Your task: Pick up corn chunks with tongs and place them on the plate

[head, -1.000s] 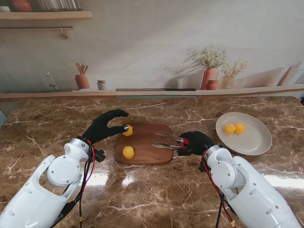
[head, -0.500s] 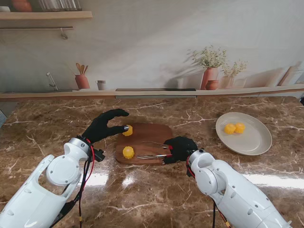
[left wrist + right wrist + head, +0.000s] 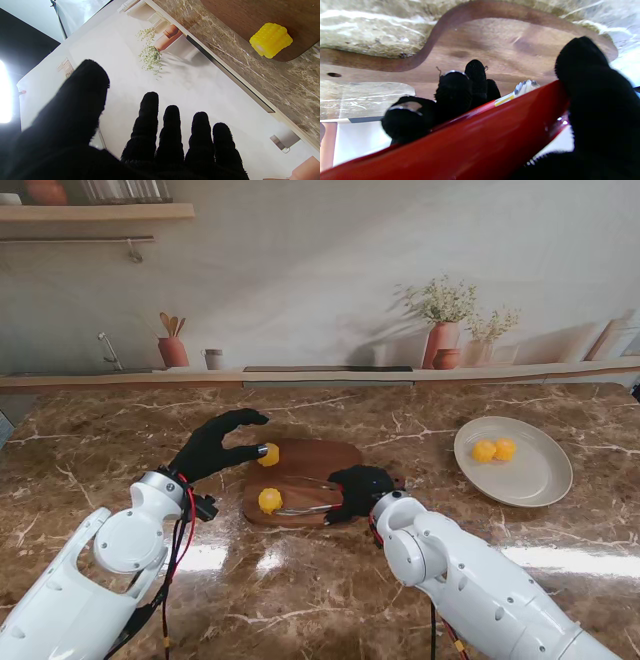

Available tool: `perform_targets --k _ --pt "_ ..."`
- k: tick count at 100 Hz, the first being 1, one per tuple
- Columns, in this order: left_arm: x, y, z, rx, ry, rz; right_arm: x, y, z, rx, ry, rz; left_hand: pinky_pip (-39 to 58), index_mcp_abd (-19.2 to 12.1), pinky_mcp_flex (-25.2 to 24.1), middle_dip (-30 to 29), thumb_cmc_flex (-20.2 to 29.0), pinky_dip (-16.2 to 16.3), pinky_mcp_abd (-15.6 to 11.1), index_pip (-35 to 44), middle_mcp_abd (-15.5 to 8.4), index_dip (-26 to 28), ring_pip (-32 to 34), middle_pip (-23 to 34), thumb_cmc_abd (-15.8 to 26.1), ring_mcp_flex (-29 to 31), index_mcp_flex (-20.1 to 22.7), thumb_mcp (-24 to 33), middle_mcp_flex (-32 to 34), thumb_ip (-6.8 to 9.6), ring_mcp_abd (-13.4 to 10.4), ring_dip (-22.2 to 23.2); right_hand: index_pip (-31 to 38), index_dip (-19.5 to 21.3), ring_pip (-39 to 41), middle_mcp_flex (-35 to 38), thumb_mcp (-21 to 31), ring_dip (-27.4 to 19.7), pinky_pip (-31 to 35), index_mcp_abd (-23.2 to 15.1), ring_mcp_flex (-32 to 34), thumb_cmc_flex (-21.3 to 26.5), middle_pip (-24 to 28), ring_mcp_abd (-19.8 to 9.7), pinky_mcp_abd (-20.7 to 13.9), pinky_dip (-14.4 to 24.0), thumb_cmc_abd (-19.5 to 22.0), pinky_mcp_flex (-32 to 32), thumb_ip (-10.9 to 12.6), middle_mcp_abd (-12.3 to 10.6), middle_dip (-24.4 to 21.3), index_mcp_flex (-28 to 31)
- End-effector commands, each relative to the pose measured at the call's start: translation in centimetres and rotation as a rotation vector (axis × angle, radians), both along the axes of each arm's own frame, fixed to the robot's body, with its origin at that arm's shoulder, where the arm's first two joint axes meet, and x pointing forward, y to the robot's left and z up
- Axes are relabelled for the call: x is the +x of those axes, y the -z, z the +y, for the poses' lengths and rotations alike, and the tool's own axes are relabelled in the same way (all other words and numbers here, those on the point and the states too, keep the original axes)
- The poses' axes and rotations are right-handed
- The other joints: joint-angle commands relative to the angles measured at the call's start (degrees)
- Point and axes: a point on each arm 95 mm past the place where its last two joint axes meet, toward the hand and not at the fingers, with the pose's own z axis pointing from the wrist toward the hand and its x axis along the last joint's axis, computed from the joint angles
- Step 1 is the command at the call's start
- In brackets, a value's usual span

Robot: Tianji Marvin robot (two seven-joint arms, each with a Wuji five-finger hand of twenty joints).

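**Tongs at the near corn chunk**

My left hand (image 3: 213, 445) hangs over the table's left part, fingers spread and holding nothing, its thumb tip close to the far corn chunk (image 3: 268, 454) at the far left corner of the cutting board (image 3: 310, 463). The near corn chunk (image 3: 270, 500) lies on the board's near left part, with the tongs (image 3: 305, 502) reaching its right side; I cannot tell whether the tips touch it. My right hand (image 3: 358, 488) is wrapped around the tongs' red handle over the board's right half. Far to the right, the plate (image 3: 535, 480) carries two corn chunks (image 3: 494, 449) side by side.
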Motion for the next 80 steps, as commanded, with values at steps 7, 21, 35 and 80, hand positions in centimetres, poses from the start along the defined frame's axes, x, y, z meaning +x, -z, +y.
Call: perform_targets --k 7,21,35,80 --pt "-0.3 0.2 0.2 0.007 -0.002 -0.002 -0.1 0.6 1.1 0.004 -0.013 0.029 -1.9 0.2 -0.8 -0.7 -0.7 0.9 -3.4 -1.1 -1.7 0.0 -2.1 -0.8 1.2 -2.1 0.5 -1.8 -1.4 1.52 -3.2 -0.8 -0.7 0.8 2.7 -1.2 -0.3 1.5 9.8 -0.4 0.2 -1.1 1.4 -3.2 -10.6 1.6 2.4 3.1 2.5 -2.2 0.0 -1.2" --pt "-0.5 0.2 0.5 0.007 -0.007 -0.004 -0.3 0.8 1.6 -0.001 -0.018 0.024 -2.0 0.2 -0.8 -0.7 -0.8 0.9 -3.4 -1.1 -1.7 -0.1 -2.1 -0.8 1.2 -2.2 0.5 -1.9 -1.4 1.51 -3.1 -0.8 -0.9 0.9 2.7 -1.5 -0.6 1.5 9.8 -0.4 0.1 -1.2 1.3 -3.3 -10.9 1.6 2.4 3.1 2.4 -2.2 -0.1 -1.6" --pt "-0.6 0.2 0.5 0.008 -0.01 -0.006 -0.3 1.0 1.9 -0.021 -0.027 0.003 -2.1 0.2 -0.8 -0.7 -0.8 0.9 -3.4 -1.1 -1.6 0.0 -2.1 -0.8 1.2 -2.2 0.5 -1.9 -1.3 1.51 -3.1 -0.8 -1.0 1.1 3.1 -1.6 -0.9 1.7 10.1 -0.6 0.0 -0.8 1.5 -3.7 -11.1 1.9 2.4 3.3 2.2 -2.4 0.0 -1.7" --pt "-1.0 -0.1 0.6 0.009 -0.015 -0.006 -0.3 0.8 1.9 -0.013 -0.099 0.005 -2.7 0.3 -1.0 -0.6 -0.7 0.9 -3.5 -1.3 -1.2 0.0 -2.3 -0.9 1.6 -2.6 0.3 -2.4 -1.7 1.58 -3.1 -0.9 18.1 -11.0 7.0 8.5 13.3 1.7 15.2 -16.5 4.1 14.9 1.4 -0.7 -7.0 3.5 17.1 6.0 -5.6 -3.4 6.8 3.7"
